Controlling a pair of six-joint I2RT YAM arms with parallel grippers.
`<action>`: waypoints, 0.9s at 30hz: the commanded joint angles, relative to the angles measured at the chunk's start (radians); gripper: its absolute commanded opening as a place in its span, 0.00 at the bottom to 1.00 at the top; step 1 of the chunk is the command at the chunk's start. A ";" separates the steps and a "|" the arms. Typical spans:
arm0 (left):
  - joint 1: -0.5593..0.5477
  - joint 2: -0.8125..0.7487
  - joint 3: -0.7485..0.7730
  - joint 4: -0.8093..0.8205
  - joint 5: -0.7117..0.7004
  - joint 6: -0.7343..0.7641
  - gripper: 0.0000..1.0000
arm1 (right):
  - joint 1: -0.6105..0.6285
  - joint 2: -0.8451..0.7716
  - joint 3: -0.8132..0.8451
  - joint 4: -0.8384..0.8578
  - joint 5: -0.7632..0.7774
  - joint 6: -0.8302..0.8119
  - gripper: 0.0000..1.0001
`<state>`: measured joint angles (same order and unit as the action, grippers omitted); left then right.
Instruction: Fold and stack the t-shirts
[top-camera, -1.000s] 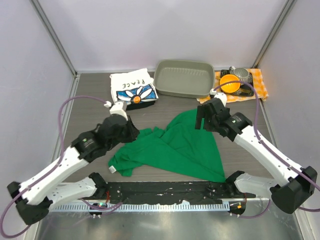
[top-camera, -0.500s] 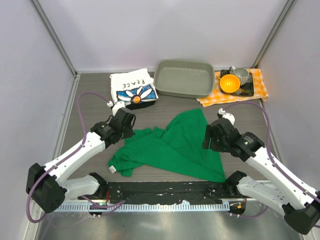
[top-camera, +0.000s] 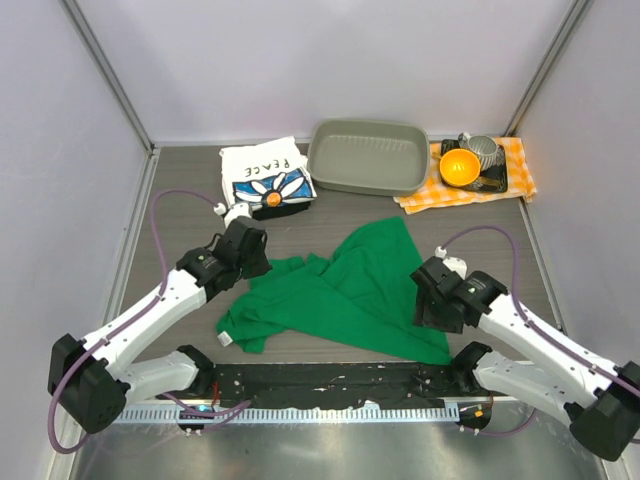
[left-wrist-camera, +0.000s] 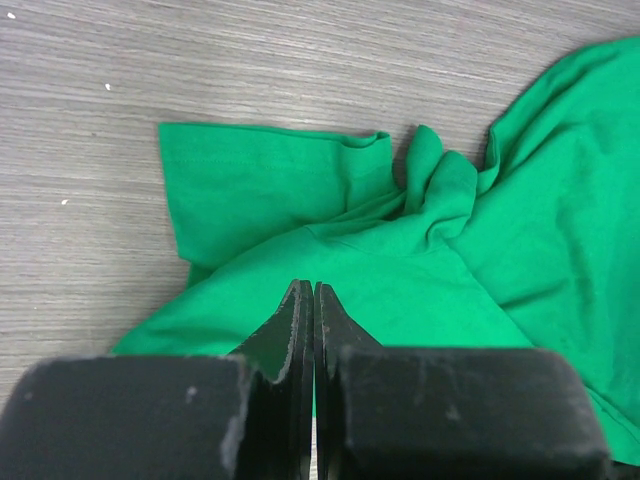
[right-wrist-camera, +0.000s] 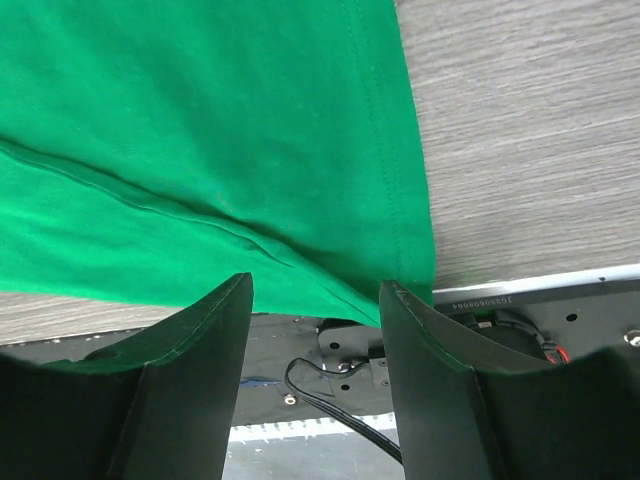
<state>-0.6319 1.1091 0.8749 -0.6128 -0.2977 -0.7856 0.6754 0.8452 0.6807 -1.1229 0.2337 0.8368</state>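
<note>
Right wrist view: right gripper, jaws apart, sits over the green t-shirt corner by the table near edge, ready to grab. Left gripper is squeezed tight.

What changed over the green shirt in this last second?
The right gripper swept back from the far side toward the near edge, narrowing its jaws over the near right corner of the plain bright green cloth t-shirt. The left gripper closed at the shirt's left side. That shirt and the folded white PEACE t-shirt stayed put.
</note>
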 joint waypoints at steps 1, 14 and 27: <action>0.006 -0.046 -0.036 0.060 0.046 -0.020 0.00 | 0.032 0.087 0.017 -0.005 -0.010 0.019 0.59; 0.006 -0.066 -0.056 0.053 0.054 0.012 0.00 | 0.141 0.256 0.036 -0.026 -0.045 -0.002 0.59; 0.006 -0.028 0.012 -0.001 0.048 0.022 0.00 | 0.154 0.394 0.100 -0.058 -0.089 -0.162 0.62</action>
<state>-0.6315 1.0721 0.8188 -0.5987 -0.2424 -0.7780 0.8238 1.2243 0.7555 -1.1614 0.1730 0.7319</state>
